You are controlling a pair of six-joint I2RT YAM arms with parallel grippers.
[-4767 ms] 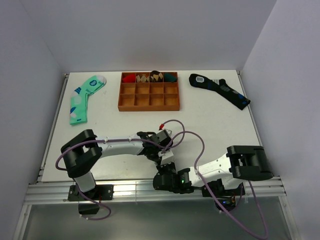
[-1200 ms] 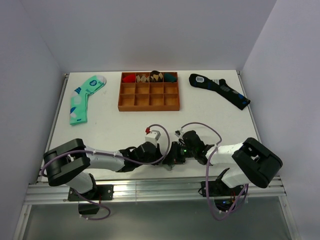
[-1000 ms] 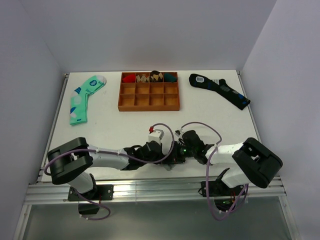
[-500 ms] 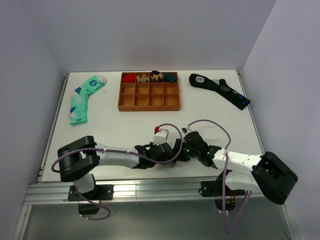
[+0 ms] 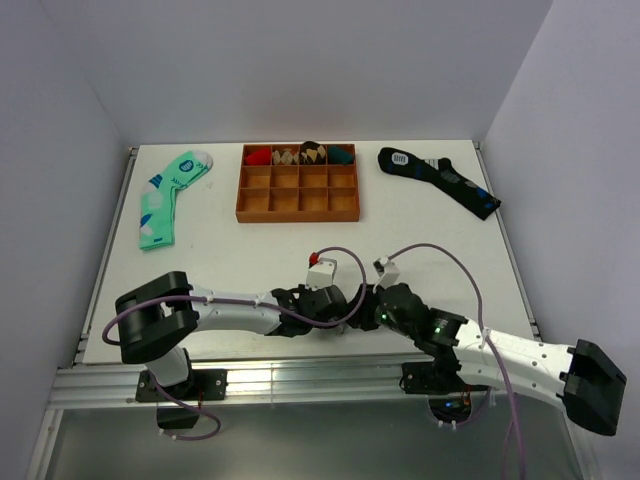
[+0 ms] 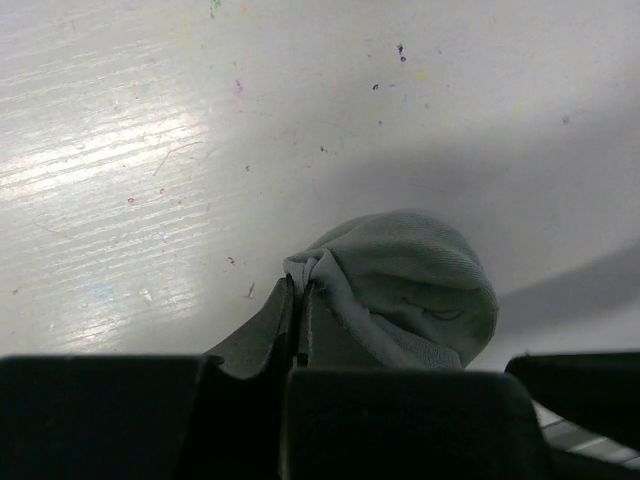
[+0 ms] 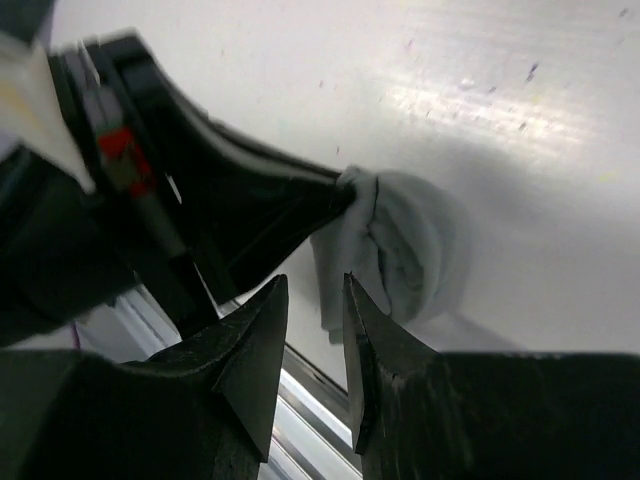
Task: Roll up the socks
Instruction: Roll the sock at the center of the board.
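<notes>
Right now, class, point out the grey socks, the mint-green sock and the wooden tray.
grey socks (image 6: 410, 290), left wrist view, middle of the bunched bundle.
mint-green sock (image 5: 164, 197), top external view, its middle stretch.
wooden tray (image 5: 298, 216), top external view, its near wall.

No lettering, number or brand can be read in any view. The mint-green patterned knit sock (image 5: 160, 205) at the far left of the white table carries a dark blue oval badge (image 5: 187, 163) near one end, its pale marks too small to make out. The long dark navy sock with coloured marks (image 5: 445, 182) at the far right bears a small white patch (image 5: 398, 158) crossed by thin dark lines, likewise illegible.
</notes>
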